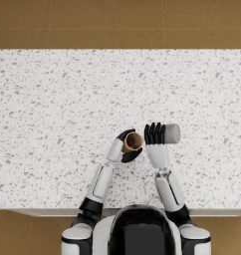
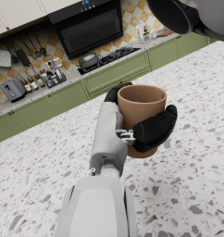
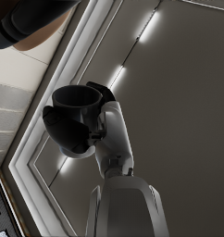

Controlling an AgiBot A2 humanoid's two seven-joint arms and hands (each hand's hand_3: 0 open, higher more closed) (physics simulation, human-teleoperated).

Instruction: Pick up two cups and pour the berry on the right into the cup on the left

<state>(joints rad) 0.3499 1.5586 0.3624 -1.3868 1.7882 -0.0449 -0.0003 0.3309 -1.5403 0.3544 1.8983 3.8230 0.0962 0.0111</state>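
Observation:
My left hand [image 1: 126, 148] grips a brown cup [image 1: 133, 141] above the speckled counter, held upright with its mouth up. In the left wrist view the brown cup [image 2: 140, 110] sits in the left hand [image 2: 151, 130]. My right hand [image 1: 154, 133] holds a grey cup [image 1: 171, 133] tipped on its side, its mouth toward the brown cup. The grey cup's dark mouth [image 2: 171, 16] hangs just above and beside the brown one. In the right wrist view the right hand [image 3: 70, 130] wraps the grey cup [image 3: 77, 99]. A dark red patch inside the brown cup may be the berry.
The white speckled counter [image 1: 58, 109] spreads wide on all sides of the hands. Its front edge [image 1: 38, 211] runs by my body, and brown floor lies past the far edge [image 1: 117, 49]. Kitchen cabinets and a stove [image 2: 95, 58] stand far off.

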